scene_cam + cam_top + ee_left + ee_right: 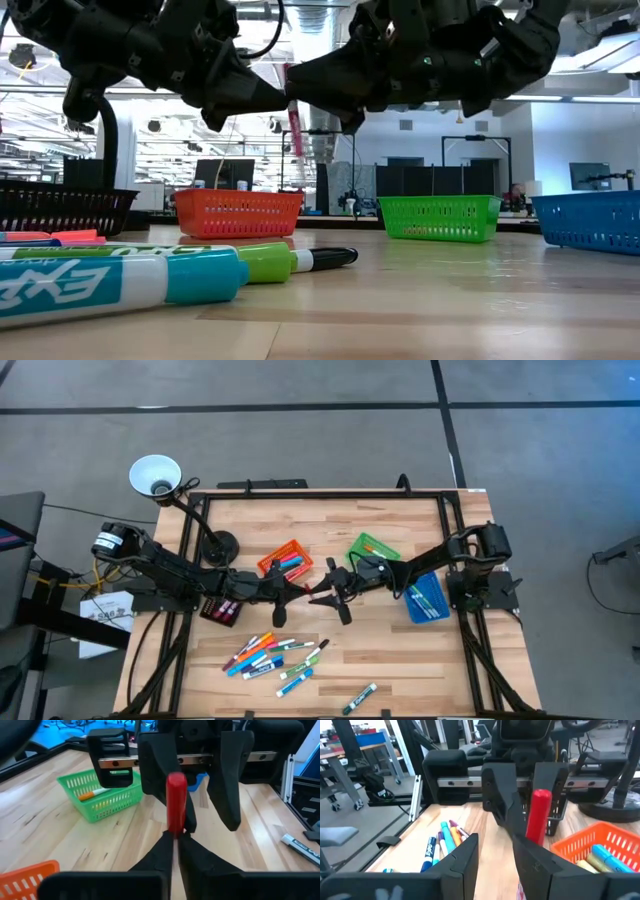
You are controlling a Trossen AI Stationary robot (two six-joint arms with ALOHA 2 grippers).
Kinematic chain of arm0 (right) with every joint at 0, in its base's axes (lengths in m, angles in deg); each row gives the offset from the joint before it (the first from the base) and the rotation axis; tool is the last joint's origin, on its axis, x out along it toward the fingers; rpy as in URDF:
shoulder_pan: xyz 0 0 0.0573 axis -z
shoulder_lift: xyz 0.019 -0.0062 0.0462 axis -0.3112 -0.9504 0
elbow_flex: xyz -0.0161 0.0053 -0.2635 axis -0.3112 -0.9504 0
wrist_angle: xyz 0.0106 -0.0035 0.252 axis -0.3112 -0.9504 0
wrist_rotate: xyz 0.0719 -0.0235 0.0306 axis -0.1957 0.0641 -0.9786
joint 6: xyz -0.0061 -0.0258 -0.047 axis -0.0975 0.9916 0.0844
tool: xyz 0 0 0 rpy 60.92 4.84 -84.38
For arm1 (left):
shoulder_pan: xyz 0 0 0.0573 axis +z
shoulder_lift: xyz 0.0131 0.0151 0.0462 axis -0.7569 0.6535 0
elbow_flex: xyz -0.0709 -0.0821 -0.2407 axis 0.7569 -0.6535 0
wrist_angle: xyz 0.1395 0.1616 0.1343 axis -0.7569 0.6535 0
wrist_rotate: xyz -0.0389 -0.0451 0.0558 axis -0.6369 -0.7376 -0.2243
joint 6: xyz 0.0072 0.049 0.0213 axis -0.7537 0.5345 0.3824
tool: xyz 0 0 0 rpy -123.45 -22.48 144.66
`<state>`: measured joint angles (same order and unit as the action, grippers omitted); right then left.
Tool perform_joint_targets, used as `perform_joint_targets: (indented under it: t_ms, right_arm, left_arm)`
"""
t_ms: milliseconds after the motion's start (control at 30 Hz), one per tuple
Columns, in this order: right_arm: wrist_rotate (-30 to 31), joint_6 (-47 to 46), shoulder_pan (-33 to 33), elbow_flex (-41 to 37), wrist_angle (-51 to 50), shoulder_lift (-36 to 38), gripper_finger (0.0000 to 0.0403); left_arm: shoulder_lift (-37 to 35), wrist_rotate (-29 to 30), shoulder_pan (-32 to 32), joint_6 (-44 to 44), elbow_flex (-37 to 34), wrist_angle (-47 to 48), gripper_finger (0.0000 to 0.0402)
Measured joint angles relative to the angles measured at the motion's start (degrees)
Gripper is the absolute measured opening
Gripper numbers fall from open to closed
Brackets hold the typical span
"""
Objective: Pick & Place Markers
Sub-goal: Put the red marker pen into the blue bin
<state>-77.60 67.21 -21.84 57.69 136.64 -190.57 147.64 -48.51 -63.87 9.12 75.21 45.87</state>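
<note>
Up close, the white-barrelled teal marker (100, 285) reads "EXP", while the left gripper (176, 836) pinches a red capped marker (176, 802) opposite the part-open, empty right gripper (496, 845).

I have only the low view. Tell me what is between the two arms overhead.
Observer: A red marker, standing upright in the left wrist view.
Operator: Say who has it.
Observer: The left pincer is shut on its upper part.
Operator: Report the right side.
Observer: The right pincer faces it over the table's middle with its fingers apart, the marker in front of one fingertip.
Operator: Check the green bin.
Observer: The green bin holds an orange marker.
</note>
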Motion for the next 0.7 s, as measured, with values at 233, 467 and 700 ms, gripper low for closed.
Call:
perform_joint_targets:
  t_ms: [233, 467, 700]
  right_arm:
    - [2.1, 0.5, 0.1, 0.0, -1.2, 0.0, 0.0114]
    - [-2.7, 0.3, 0.1, 0.0, -1.7, 0.1, 0.0114]
    - [-4.5, -2.5, 0.1, 0.0, -9.5, 4.9, 0.0114]
  left_arm:
    - [0.0, 0.3, 0.0, 0.4, 0.0, 0.0, 0.0004]
    - [0.0, -0.6, 0.0, 1.0, 0.1, -0.4, 0.0004]
    - [0.0, -1.1, -0.3, 1.0, 0.1, -0.1, 0.0005]
